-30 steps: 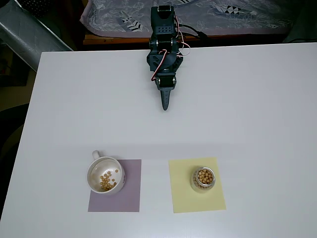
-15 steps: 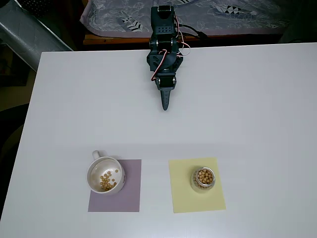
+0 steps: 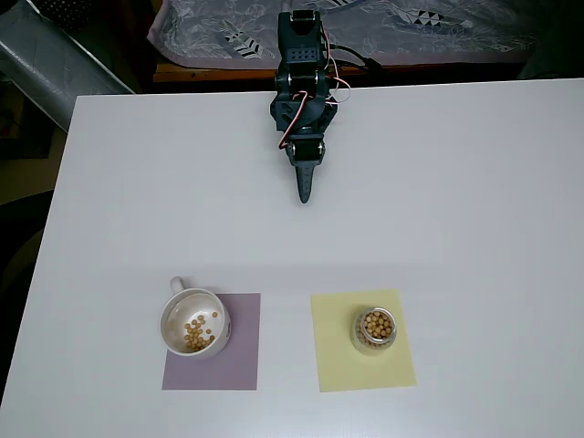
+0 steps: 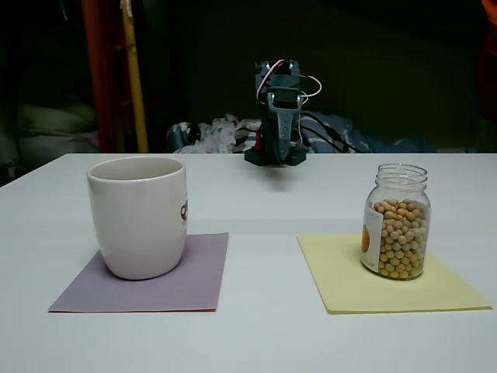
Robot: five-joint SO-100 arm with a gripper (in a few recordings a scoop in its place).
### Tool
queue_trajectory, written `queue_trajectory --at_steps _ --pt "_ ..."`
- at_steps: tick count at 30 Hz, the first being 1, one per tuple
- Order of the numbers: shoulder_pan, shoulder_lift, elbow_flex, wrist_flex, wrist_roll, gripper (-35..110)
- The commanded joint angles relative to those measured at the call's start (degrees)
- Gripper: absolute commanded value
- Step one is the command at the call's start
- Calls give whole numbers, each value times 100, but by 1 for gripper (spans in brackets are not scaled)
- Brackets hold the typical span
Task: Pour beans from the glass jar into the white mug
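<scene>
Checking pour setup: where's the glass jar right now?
In the overhead view the glass jar stands upright on the yellow mat, right of the white mug, far from the arm.

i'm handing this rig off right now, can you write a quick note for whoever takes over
Gripper: folded back at the far edge of the table, jaws together, holding nothing, well apart from both items.
Glass jar: upright on the yellow mat, lid off, mostly full of beans.
White mug: upright on the purple mat, left of the jar in the fixed view. The overhead view shows a few beans lying in its bottom.
Done: nothing with the jar yet, judging by where it stands.
Left: reach for the jar, grasp it, carry it over the mug, tip the beans in, set it back.
</scene>
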Motion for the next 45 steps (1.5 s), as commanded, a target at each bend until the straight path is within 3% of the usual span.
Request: queue_trajectory --at_steps 1,9,16,25,30,37,43,45 --pt "53 211 18 114 -299 11" --pt "97 211 -633 448 -1160 21" --pt "633 -44 -1292 -220 -3709 22" --pt "940 -2786 -3393 -1600 -6029 28" --pt "729 -3647 -3472 -2936 -7075 30" --pt "44 -4456 -1934 -5977 -8279 39" --pt "-237 -5915 -1327 -7717 -8517 40" --pt "-290 -6521 -1389 -8130 -8499 48"
